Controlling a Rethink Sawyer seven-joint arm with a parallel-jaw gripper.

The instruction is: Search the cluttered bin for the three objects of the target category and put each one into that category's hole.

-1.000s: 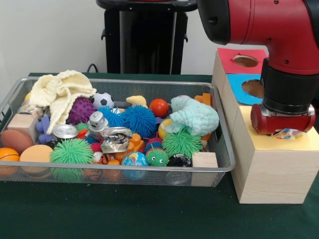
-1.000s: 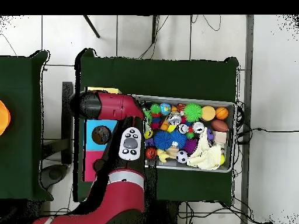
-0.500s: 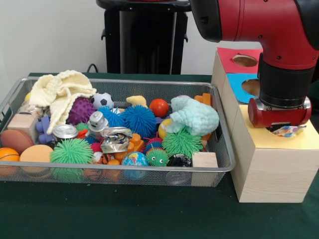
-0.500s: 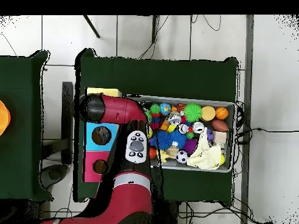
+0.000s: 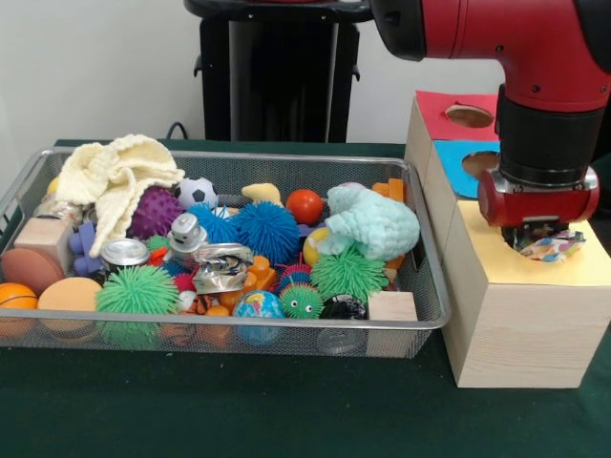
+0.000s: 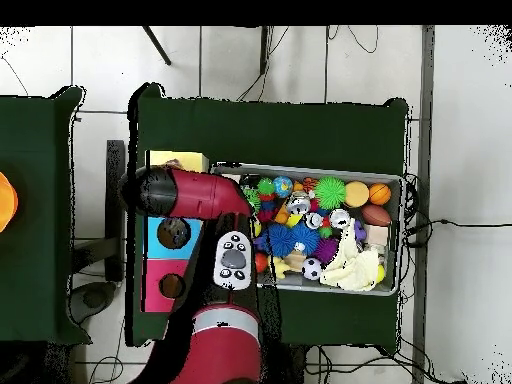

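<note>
My gripper (image 5: 537, 232) hangs over the pale yellow top of the light wooden box (image 5: 520, 286), finger state unclear to me.
From the front, a white polka-dotted cloth (image 5: 554, 246) lies crumpled just under me at the round hole (image 5: 531, 242), long axis sideways, sticking out toward the picture's right; the silver wire-mesh bin (image 5: 429, 307) sits off to picture-left. From overhead, my red arm (image 6: 190, 192) covers that box, bin (image 6: 392, 181) beside it.

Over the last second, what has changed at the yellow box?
The gripper has risen off the yellow-topped box, exposing more of the hole, where the polka-dot cloth lies half in at the rim. Whether the cloth is released is unclear. The bin contents look unchanged.
</note>
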